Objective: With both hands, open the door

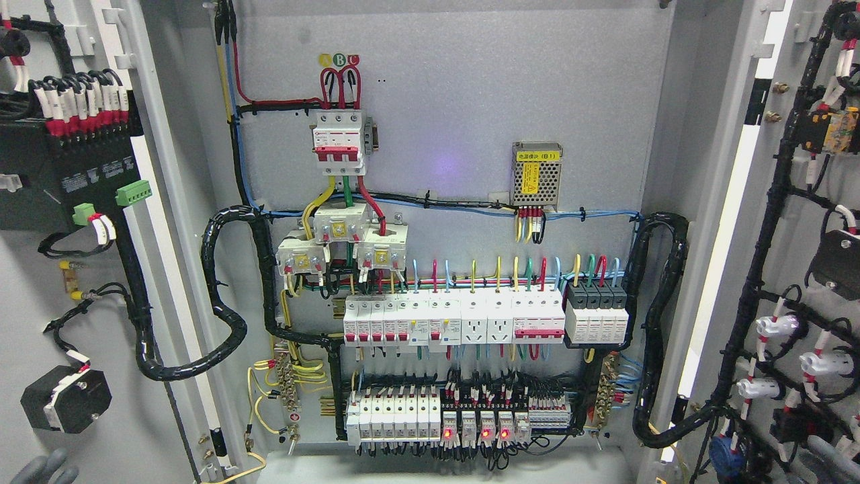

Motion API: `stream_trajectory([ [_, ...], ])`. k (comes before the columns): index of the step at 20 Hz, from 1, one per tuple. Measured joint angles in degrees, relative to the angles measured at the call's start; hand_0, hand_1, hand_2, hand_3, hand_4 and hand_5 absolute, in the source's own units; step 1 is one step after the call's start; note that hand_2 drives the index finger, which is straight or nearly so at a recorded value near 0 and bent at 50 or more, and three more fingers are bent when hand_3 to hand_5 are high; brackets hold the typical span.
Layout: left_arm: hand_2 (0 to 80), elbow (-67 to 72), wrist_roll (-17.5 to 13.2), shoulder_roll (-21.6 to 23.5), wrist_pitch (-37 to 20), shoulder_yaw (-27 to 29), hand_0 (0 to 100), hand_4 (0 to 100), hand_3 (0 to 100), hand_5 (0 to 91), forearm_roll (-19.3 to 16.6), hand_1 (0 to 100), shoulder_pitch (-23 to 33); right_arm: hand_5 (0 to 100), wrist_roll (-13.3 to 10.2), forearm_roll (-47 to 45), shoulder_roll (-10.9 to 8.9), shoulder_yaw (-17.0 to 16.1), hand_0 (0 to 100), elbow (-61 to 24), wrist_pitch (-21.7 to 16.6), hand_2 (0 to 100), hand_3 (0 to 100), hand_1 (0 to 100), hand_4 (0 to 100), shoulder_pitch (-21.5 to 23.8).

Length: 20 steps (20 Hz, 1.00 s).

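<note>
Both doors swung wide off the cabinet so you see wiring; left hand below left door, grip unclear, right hand at bottom right corner

The two grey sheet-metal doors of the electrical cabinet are both standing wide open, swung out to either side and showing their inner faces. The left grey metal door is filling the left edge of the scene, carrying a black module with red-and-white wire ends and black cable looms. The right grey metal door is standing at the right edge, bearing black looms and white cylindrical fittings.
</note>
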Motion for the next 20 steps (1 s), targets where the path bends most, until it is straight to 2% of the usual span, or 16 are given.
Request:
stream_trajectory([
  [7, 0.0, 1.93, 0.12, 1.72, 0.11, 2.71, 0, 0, 0, 0.0, 2.17, 0, 0.12, 0, -0.29, -4.44, 0.03, -0.35, 19, 0.02, 0.55, 0, 0, 0, 0, 0.59],
  [20, 0.0, 6.59, -0.11, 3.74, 1.31, 5.64, 0, 0, 0, 0.0, 6.41, 0, 0.31, 0, 0.19, -6.3, 0.09, -1.78, 19, 0.02, 0.62, 0, 0, 0, 0, 1.93],
])
